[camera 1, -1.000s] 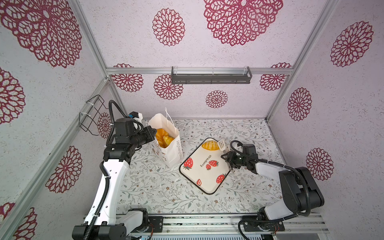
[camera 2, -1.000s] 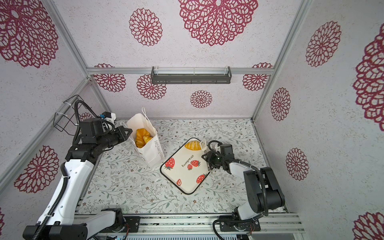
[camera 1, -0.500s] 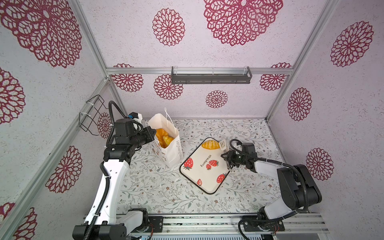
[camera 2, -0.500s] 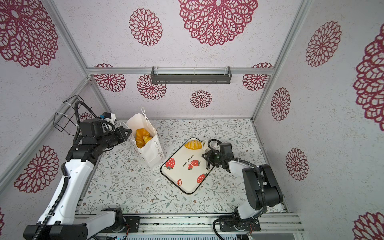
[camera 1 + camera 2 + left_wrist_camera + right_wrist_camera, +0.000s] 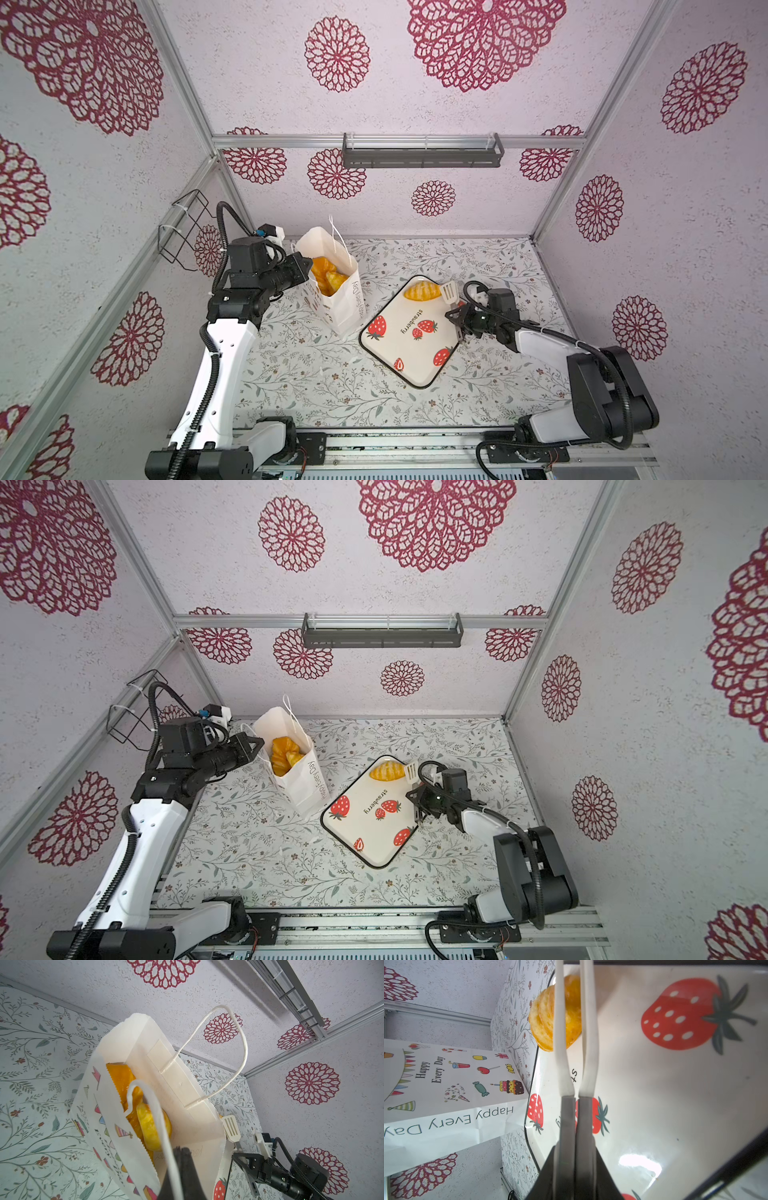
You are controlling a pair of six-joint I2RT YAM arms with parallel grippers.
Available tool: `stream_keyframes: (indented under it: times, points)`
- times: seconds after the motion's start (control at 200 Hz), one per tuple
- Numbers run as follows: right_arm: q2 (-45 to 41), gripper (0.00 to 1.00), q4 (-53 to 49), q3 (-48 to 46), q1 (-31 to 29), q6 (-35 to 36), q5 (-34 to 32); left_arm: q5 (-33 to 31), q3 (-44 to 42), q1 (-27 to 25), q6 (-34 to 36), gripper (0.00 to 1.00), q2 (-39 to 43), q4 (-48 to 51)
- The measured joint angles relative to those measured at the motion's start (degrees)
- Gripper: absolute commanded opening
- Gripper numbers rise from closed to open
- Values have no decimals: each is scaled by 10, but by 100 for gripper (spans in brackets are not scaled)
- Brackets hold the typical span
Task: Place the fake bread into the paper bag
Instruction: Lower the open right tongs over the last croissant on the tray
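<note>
The white paper bag point(image 5: 345, 303) point(image 5: 307, 783) stands upright at the back left, with several golden pieces of fake bread point(image 5: 326, 272) point(image 5: 151, 1126) inside. My left gripper point(image 5: 306, 266) point(image 5: 184, 1152) is shut at the bag's near rim, and the near cord handle runs along its fingers. One more piece of fake bread point(image 5: 422, 291) point(image 5: 544, 1018) lies at the far corner of the strawberry tray point(image 5: 399, 357). My right gripper point(image 5: 455, 320) point(image 5: 575, 1147) is shut on the grey handles of white tongs point(image 5: 450, 293) point(image 5: 560, 1043). The tongs' arms are squeezed together, and their slotted head sits at the bread's right end.
A black wire basket point(image 5: 183, 228) hangs on the left wall. A dark shelf point(image 5: 422, 151) is fixed to the back wall. The tray lies just right of the bag on the floral tabletop point(image 5: 332, 382). Both arm bases stand at the front edge.
My right gripper has closed and pressed the tongs' arms together beside the bread on the tray. The left arm and the bag have not moved.
</note>
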State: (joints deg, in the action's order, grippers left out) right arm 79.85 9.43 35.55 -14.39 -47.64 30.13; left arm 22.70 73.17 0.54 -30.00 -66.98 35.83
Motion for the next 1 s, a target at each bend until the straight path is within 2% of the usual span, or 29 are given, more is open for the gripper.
stream_keyframes:
  times: [0.43, 0.69, 0.996]
  points:
    - [-132, 9, -66, -77, -65, -8, -34, 3, 0, 0, 0, 0, 1, 0]
    - [-171, 15, -80, -123, -86, -30, -54, 4, -1, 0, 0, 0, 10, 0]
    - [-205, 30, -109, -126, -151, -45, -76, 8, -10, 0, -1, 0, 15, -1]
